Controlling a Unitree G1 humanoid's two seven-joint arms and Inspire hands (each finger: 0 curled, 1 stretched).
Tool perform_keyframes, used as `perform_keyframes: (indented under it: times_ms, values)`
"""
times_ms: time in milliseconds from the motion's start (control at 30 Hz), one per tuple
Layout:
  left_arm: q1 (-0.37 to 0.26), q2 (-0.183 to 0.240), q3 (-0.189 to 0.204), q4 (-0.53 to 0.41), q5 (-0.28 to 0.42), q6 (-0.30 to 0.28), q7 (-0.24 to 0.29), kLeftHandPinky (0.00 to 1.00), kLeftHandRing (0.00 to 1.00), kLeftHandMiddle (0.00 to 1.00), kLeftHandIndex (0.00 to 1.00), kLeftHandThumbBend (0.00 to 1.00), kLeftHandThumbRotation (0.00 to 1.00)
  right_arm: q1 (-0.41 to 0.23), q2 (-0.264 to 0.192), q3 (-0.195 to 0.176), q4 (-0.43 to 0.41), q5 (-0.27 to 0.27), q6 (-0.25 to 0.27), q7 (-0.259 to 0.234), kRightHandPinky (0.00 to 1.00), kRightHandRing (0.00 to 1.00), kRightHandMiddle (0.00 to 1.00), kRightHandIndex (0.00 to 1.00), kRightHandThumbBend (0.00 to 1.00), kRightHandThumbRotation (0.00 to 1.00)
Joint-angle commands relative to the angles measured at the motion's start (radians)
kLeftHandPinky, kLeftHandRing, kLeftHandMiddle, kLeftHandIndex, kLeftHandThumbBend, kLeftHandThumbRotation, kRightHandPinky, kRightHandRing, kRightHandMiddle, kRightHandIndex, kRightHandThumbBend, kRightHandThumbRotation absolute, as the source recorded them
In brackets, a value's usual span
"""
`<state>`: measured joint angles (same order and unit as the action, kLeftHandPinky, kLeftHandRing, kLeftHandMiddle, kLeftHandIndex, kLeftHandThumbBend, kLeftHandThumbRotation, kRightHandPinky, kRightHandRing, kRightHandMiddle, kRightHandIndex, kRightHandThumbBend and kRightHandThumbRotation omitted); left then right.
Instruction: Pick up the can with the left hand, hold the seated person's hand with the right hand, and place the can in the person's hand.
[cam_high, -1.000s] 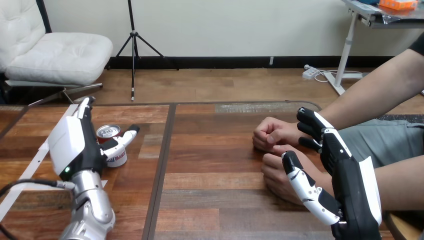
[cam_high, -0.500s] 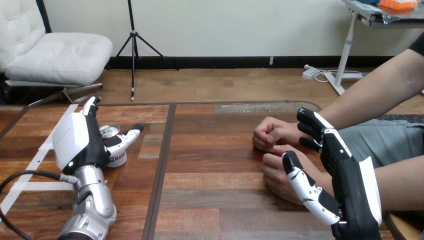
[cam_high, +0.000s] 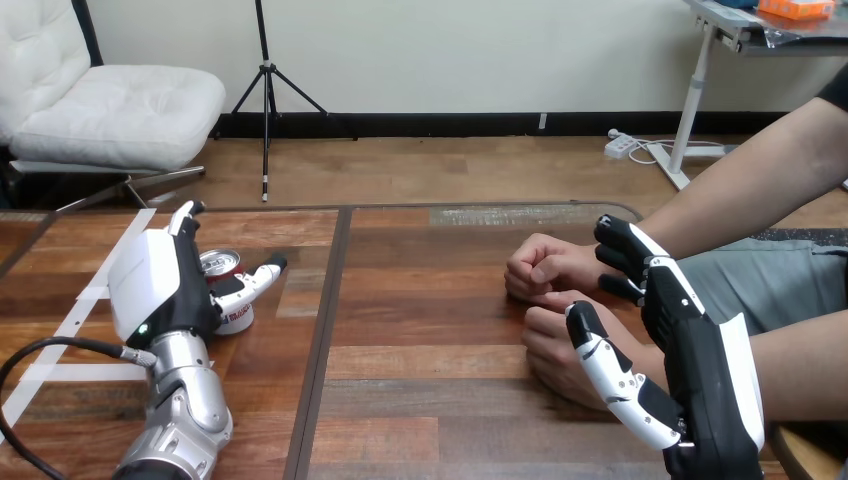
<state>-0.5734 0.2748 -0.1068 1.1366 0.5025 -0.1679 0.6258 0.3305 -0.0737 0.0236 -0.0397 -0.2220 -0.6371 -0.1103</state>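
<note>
Can (cam_high: 220, 263) against open left robot hand (cam_high: 158, 285) — grip unclear for right robot hand (cam_high: 700, 365)

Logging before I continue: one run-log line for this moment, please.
left hand open around can | can upright on table | right hand in the air above person's hands, grip unclear

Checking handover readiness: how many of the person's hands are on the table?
2. The person's far hand, closed, rests at the view's right; the person's near hand lies just before it, partly behind the thumb of the right robot hand. None seem hidden.
</note>
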Motion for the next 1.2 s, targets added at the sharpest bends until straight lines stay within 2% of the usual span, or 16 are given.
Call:
perform_keyframes:
  times_ms: [0,367,1167]
  values:
    - [-0.090,0.032,-0.020,0.016,0.002,0.013,-0.008,0.69,0.78,0.83,0.86,0.84,0.40,-0.055,0.000,-0.005,-0.046,0.005,-0.009,0.001,0.78,0.85,0.87,0.85,0.48,0.46]
    - [-0.101,0.036,-0.046,0.031,0.016,0.045,-0.008,0.69,0.77,0.83,0.86,0.83,0.39,-0.053,-0.002,-0.004,-0.050,0.018,-0.007,0.007,0.79,0.85,0.86,0.85,0.48,0.45]
    - [-0.110,0.047,-0.099,0.044,0.038,0.107,0.021,0.71,0.78,0.83,0.85,0.82,0.34,-0.054,-0.007,-0.006,-0.047,0.007,-0.013,0.009,0.79,0.85,0.86,0.85,0.48,0.45]
